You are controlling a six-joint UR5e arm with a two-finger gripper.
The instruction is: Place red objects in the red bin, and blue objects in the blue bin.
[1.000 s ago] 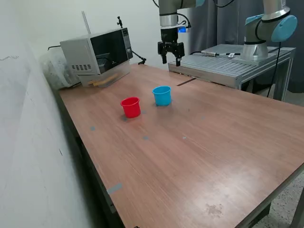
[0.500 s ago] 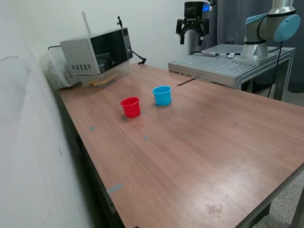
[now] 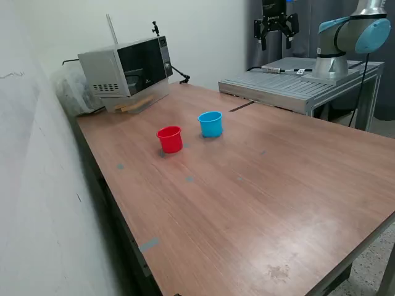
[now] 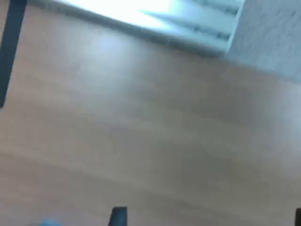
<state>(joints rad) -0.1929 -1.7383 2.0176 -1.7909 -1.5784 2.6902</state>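
The red bin (image 3: 170, 139) and the blue bin (image 3: 210, 123) stand upright side by side on the wooden table (image 3: 259, 185), the red one toward the exterior view's left. No other red objects or blue objects show on the table in either view. My gripper (image 3: 275, 42) hangs high above the table, to the exterior view's right of the blue bin, open with nothing between its fingers. The wrist view is blurred: bare wood, and two dark fingertips (image 4: 118, 216) set wide apart at the picture's edge.
A microwave (image 3: 126, 68) sits at the table's far left corner with a plastic bag (image 3: 71, 89) beside it. A grey metal platform (image 3: 296, 83) borders the far right, carrying a second arm's base (image 3: 345, 37). A white wall (image 3: 37, 185) runs along the left.
The gripper has risen and swung toward the exterior view's right, from above the blue bin to high over the wooden table. The bins have not moved.
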